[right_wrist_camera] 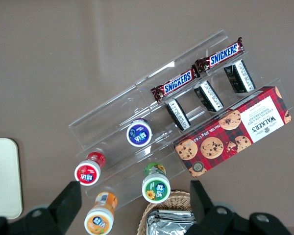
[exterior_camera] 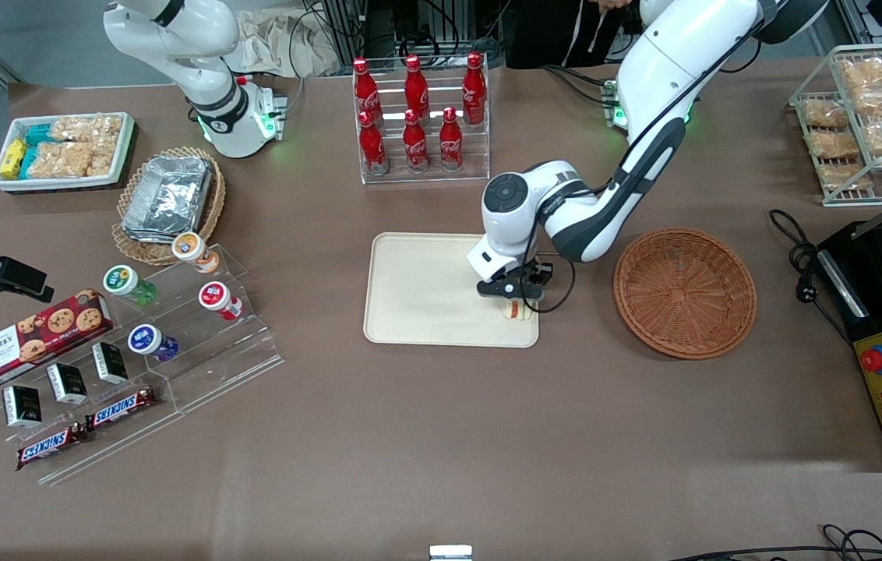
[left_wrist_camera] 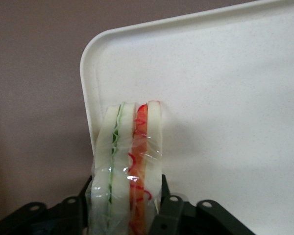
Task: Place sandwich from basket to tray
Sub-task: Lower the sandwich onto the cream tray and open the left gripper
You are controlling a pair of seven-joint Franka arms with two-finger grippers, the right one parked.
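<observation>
Gripper [exterior_camera: 517, 300] clamped on the sandwich [left_wrist_camera: 130, 166] over the tray [exterior_camera: 425, 288]

Basket [exterior_camera: 684, 292] sits at the tray's 3 o'clock; bottle rack [exterior_camera: 419, 117] at 12.

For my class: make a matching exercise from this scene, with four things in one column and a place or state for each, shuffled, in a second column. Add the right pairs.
1. sandwich
2. basket
3. tray
4. gripper

A. woven, with nothing in it
B. cream, flat on the table beside the basket
C. shut on the wrapped wedge, over the tray's corner
D. held between two fingers, over the tray

Pairs: 1-D, 2-A, 3-B, 4-C
</observation>
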